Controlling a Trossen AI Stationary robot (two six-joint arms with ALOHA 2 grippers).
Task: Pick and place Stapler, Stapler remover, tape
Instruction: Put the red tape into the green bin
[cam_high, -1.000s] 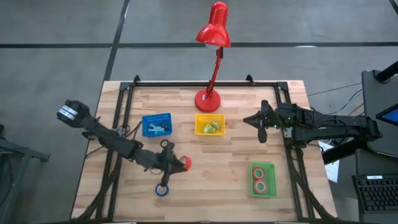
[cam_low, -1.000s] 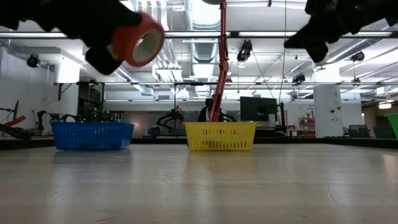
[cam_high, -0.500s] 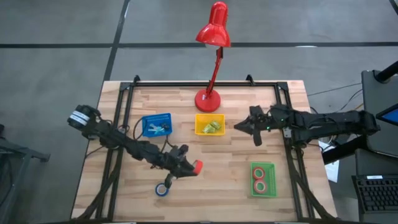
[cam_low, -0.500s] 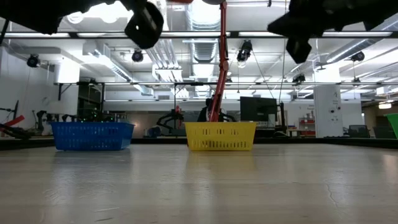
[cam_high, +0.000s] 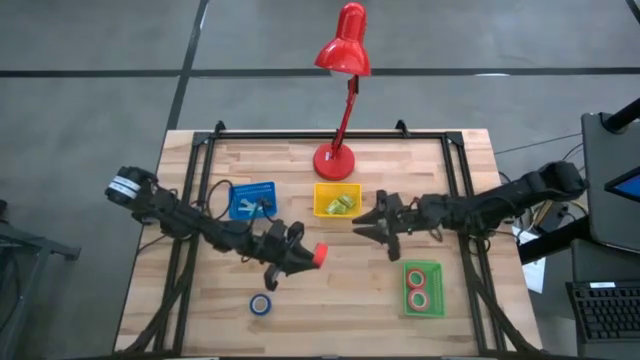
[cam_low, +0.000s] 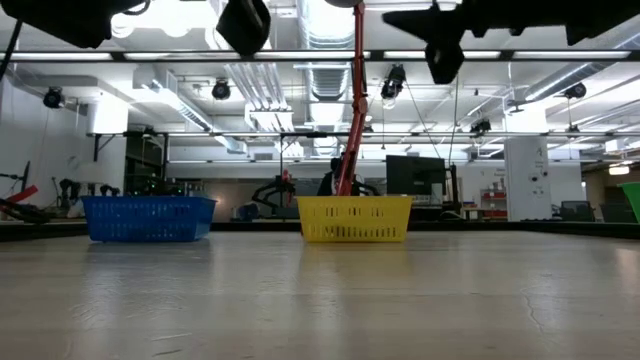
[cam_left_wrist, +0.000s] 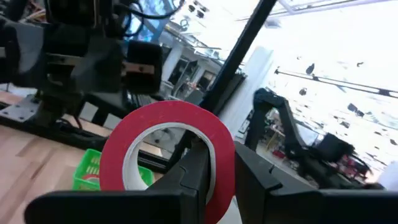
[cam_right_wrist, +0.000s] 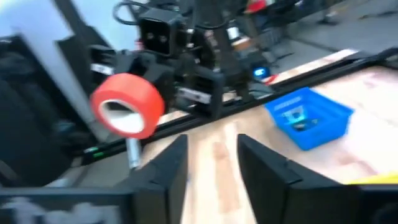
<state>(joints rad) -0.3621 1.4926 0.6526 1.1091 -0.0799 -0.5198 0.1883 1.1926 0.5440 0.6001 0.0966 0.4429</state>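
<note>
My left gripper (cam_high: 305, 256) hangs above the table's middle, shut on a red tape roll (cam_high: 318, 253), which also shows in the right wrist view (cam_right_wrist: 127, 102). My right gripper (cam_high: 368, 224) hovers open just right of it, pointing toward the table's left, nothing between its fingers (cam_right_wrist: 165, 177). A blue tape roll (cam_high: 260, 304) lies flat on the table near the front. Two red tape rolls lie in the green bin (cam_high: 423, 270). The blue bin (cam_high: 252, 200) and yellow bin (cam_high: 337, 200) hold small things; I cannot tell stapler from stapler remover. My left gripper holds the red roll by its ring wall (cam_left_wrist: 222, 163). One finger (cam_left_wrist: 194, 169) stands in the open centre and the other (cam_left_wrist: 255, 180) outside, pinching the wall between them. The fingers come about level from the table's left. The roll stands on edge, lifted clear of the table.
A red desk lamp (cam_high: 334, 160) stands on its base at the table's far middle, its arm reaching back over the edge. A black frame (cam_high: 195, 180) runs along the table's left, far and right sides. Bare wood lies between the bins and the front edge.
My left gripper has carried the red roll up and toward the table's right, tipping upward; the roll has left the top of the low view. My right gripper has swung from the right side toward the table's middle and slightly nearer, and its fingers have opened.
</note>
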